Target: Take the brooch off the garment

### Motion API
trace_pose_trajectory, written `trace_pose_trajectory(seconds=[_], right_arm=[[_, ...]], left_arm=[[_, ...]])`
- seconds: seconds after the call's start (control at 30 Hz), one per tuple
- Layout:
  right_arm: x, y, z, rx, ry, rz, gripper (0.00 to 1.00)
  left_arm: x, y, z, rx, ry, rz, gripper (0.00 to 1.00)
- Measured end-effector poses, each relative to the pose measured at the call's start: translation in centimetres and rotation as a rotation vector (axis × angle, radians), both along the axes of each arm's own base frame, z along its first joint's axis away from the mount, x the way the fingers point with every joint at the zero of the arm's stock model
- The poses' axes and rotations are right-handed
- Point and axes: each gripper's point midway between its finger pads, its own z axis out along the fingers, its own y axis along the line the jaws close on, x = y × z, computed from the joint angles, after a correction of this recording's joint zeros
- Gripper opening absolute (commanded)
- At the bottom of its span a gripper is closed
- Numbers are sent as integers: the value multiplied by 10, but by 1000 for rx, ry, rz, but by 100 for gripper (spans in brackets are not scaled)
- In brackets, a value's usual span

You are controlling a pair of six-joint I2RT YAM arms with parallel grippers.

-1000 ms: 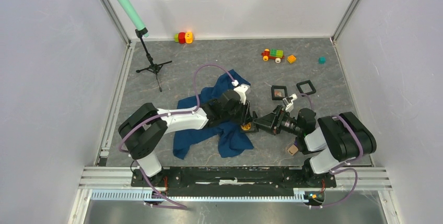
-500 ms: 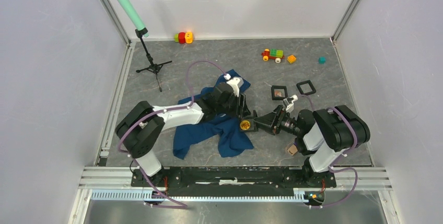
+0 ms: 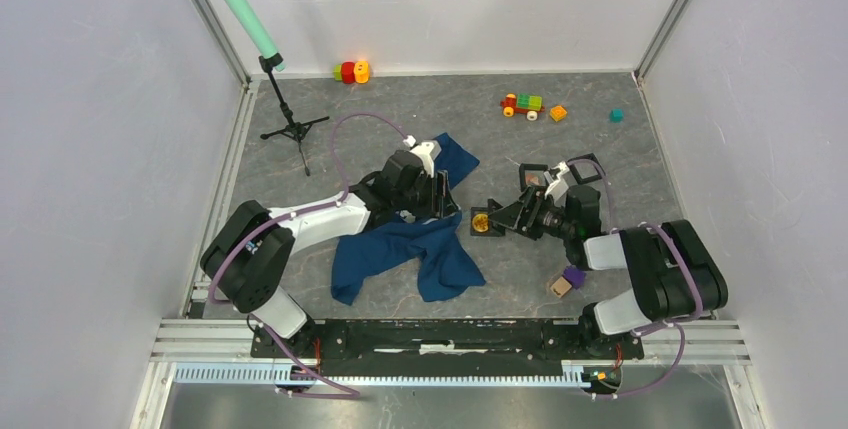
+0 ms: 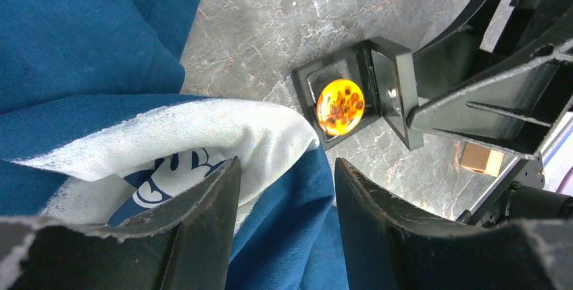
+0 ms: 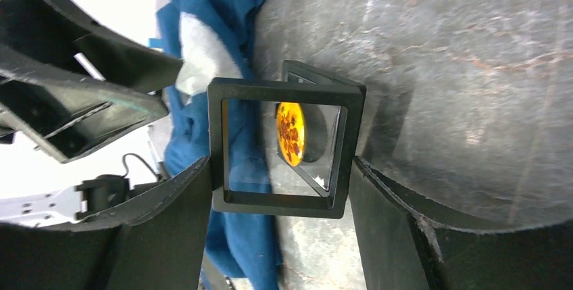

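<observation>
Grey marbled surface (image 3: 400, 109) is seen between pale walls, with the garment (image 3: 385, 249) crumpled on it. A second ago the brooch (image 3: 481, 220) was at the garment's right edge, beneath the left tool (image 4: 285, 175). Now it has been carried clear to the garment's right, just beside the cloth. It is seated in a black frame (image 5: 284, 90), which is clamped between the widely spread fingers of the right tool (image 5: 280, 161). The left tool has been opened partway and drawn back over the garment, and nothing is held in it. Removal is judged essentially done, with only the setting down left.
</observation>
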Motion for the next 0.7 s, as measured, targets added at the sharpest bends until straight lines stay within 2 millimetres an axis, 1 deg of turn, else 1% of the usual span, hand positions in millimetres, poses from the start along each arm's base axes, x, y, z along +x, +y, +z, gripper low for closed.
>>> trace_pose_trajectory(seconds=[0.13,0.23,0.37,0.57,0.7], right_arm=[[6,-8,-10,-100,3,-3,57],[10,-13,-11,-162,-9,1,58],[21,-26,-11,-275,-28,-20,59],[30,-46,-13,-458,-39,-48,65],[33,-58,-16,-576,-34,-57,67]], left_arm=[[-4,-1,-2,3,7,-23,56],[-5,-1,-5,7,13,-34,56],[-9,0,-12,16,27,-47,56],[-10,0,-13,18,27,-56,56],[-12,3,-10,29,21,-64,56]])
